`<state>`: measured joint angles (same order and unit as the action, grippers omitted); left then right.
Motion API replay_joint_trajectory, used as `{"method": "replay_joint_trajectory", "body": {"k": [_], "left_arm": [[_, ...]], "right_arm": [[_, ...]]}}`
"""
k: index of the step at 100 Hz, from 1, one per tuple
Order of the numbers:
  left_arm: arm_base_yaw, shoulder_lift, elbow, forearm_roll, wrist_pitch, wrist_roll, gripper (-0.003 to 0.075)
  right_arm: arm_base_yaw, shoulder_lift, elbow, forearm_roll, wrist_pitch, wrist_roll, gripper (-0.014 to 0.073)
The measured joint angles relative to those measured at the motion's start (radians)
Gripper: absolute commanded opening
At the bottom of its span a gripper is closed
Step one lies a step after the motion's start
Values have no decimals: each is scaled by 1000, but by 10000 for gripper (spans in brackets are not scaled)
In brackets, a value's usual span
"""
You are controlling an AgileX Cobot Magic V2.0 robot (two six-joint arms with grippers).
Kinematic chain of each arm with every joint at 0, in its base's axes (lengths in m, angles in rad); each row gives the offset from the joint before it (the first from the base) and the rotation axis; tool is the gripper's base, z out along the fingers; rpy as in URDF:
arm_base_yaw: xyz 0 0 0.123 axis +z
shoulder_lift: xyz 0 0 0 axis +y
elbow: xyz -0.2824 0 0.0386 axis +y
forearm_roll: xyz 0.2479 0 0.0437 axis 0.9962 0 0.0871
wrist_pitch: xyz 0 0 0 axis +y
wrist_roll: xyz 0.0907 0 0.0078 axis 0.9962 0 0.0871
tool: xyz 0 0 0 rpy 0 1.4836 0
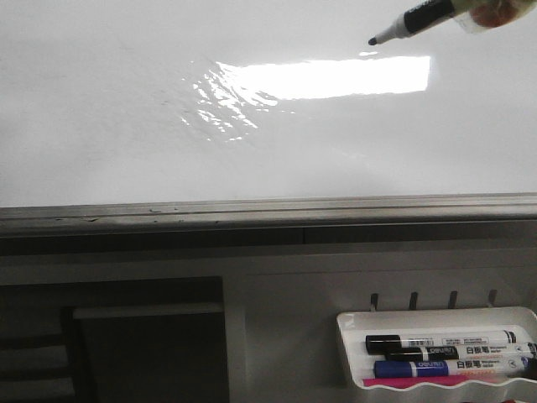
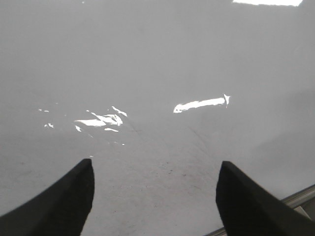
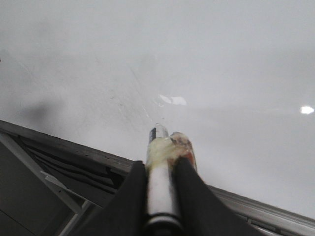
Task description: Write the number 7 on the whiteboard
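I find the whiteboard (image 1: 101,109) bare of any number 7. My right gripper (image 3: 161,172) is clamped on the marker (image 1: 411,23), tip poised near the glare patch (image 1: 336,77); my left gripper (image 2: 155,191) hangs wide and empty. Next I judge the tip must meet the board for the top bar.

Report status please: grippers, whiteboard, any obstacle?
Right gripper shut on marker. Left gripper open, empty. Whiteboard blank, no 7 yet. Nothing in the way.

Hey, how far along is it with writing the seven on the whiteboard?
Done: the right hand is shut on an uncapped marker, its tip close to the whiteboard near the upper right. In hand: bringing that tip in. Left: the whole 7, since no stroke shows on the board. The left hand is open and holds nothing.
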<state>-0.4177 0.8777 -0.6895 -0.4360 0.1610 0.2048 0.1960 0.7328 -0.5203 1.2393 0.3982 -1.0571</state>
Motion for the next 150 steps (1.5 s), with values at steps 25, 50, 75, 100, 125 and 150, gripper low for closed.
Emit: {"method": "replay_joint_trajectory", "body": {"k": [25,50,75,100,125,150], "left_arm": [[2,-11,21,-20,-29,-2,472],[2,-11,21,-20,-42,-2,472],[2,-11,21,-20,-50,-2,472],[2,-11,21,-21,-50,-2,472],[2,-11,21,-21,-56,-2,472],[2,-11,21,-21,-57,-2,472]], "right_arm": [[0,95,-35,114,-2,-173,-62],[21,309,-179,268,46,-331,-62],[114,470,-268,421,-13,-476,-62],[168,564,-315,455,-124,-512,-62],[180,563,-319,455,-155,-512,-62],[168,491,-263,455,-246,-512,-62]]}}
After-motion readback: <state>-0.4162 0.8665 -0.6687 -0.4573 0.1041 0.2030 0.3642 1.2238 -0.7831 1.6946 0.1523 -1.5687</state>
